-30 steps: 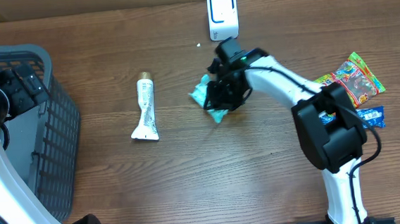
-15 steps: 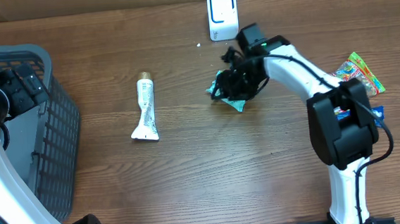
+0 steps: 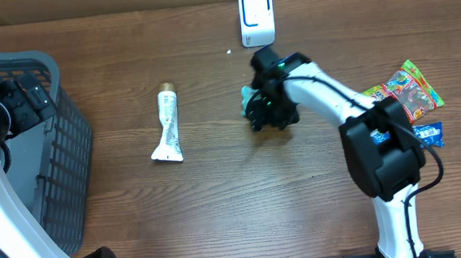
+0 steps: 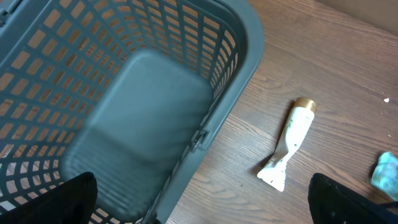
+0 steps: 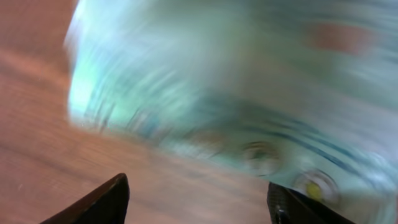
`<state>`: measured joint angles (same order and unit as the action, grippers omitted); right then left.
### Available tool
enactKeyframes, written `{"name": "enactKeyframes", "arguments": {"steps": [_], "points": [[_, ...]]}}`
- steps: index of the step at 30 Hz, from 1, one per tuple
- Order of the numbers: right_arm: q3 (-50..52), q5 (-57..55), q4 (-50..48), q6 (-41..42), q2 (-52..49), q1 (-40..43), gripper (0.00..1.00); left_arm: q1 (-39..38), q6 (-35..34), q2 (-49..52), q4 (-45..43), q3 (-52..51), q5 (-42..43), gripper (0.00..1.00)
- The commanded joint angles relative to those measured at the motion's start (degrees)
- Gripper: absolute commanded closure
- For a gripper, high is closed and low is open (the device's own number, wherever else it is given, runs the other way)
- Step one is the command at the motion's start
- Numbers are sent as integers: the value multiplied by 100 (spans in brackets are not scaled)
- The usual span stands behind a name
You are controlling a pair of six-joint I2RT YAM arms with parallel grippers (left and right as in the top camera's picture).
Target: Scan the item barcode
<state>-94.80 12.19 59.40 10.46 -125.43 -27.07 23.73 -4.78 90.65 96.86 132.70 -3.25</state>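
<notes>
Hovering our right gripper [image 3: 267, 115] over the teal packet [image 5: 236, 93], which lies on the bench [image 3: 219, 203] near the white scanner [image 3: 256, 17], we have its jaws apart. Our left gripper [image 4: 208, 202] hangs wide apart above the grey basket [image 4: 244, 56].

Basket [image 3: 63, 149] was placed left on the desk [image 3: 220, 215]; tube [image 3: 168, 123] right of it; scanner [image 3: 256, 17] behind; snack packets [image 3: 411, 92] far right.
</notes>
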Motion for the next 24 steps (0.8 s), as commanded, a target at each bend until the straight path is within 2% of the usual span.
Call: {"name": "enactKeyframes", "arguments": {"steps": [1, 5, 7, 11, 14, 19, 24], "points": [[-33, 223, -20, -186, 264, 494, 33, 15, -83, 9, -7, 81, 28, 0], [-282, 1493, 352, -914, 400, 699, 36, 15, -81, 9, -7, 81, 28, 0], [-411, 1458, 439, -955, 531, 802, 35, 15, -83, 9, -7, 79, 28, 0], [-702, 1191, 365, -1187, 704, 1143, 24, 15, -81, 9, -7, 81, 26, 0], [-743, 1130, -57, -1639, 688, 1394, 15, 15, -81, 9, -7, 81, 28, 1], [-743, 1143, -732, -2474, 422, 1510, 15, 15, -81, 9, -7, 81, 28, 0], [-743, 1193, -844, -2964, 59, 1510, 17, 15, -81, 9, -7, 79, 28, 0]]}}
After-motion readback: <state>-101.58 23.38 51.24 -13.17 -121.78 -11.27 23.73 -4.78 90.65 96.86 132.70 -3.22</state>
